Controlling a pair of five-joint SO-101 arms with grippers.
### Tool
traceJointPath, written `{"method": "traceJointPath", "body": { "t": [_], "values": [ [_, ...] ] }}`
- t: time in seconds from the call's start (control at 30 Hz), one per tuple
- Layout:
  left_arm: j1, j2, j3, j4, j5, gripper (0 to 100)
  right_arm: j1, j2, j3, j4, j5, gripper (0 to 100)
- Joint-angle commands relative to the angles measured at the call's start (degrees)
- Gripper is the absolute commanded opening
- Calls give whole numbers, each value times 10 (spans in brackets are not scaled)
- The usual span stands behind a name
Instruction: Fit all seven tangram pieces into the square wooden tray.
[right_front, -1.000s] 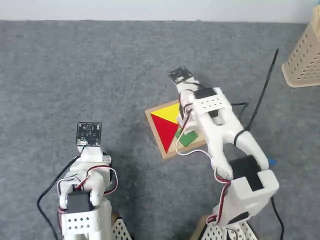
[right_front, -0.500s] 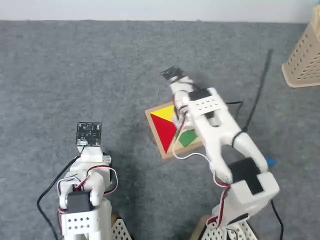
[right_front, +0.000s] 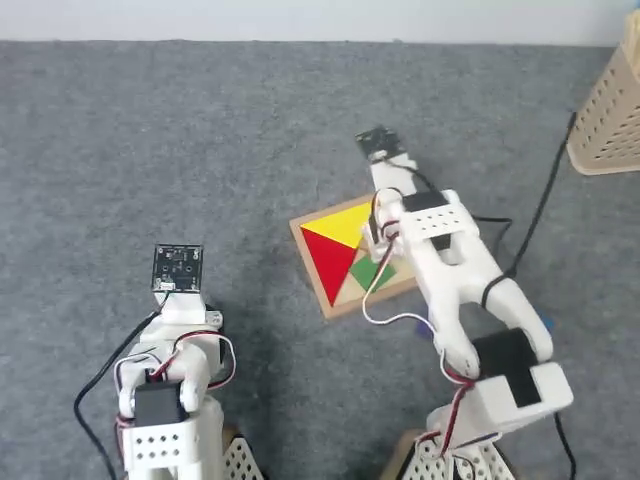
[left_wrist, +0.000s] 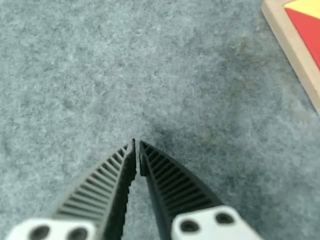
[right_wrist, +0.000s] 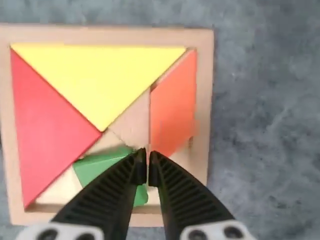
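Wooden square tray (right_wrist: 204, 90) holds yellow triangle (right_wrist: 100, 75), red triangle (right_wrist: 45, 125), orange piece (right_wrist: 170, 115); green piece (right_wrist: 100, 165) lies askew, likely unseated. My right gripper (right_wrist: 146, 152), jaws closed, empty, hovers over it; left gripper (left_wrist: 136, 145) likewise, over grey carpet (left_wrist: 100, 60). Next: nudge green flat.

We saw a grey felt mat (right_front: 150, 130) covering the table and a beige perforated basket (right_front: 610, 110) at its far edge.
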Motion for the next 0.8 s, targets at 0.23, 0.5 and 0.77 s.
{"method": "traceJointPath", "body": {
  "t": [0.23, 0.5, 0.77],
  "values": [
    [-3, -12, -11, 4, 4, 12, -67, 2, -4, -9, 34, 6],
    [-3, -12, -11, 4, 4, 12, -85, 3, -2, -9, 65, 6],
    [-3, -12, -11, 4, 4, 12, -65, -75, 6, 49, 56, 6]
  ]
}}
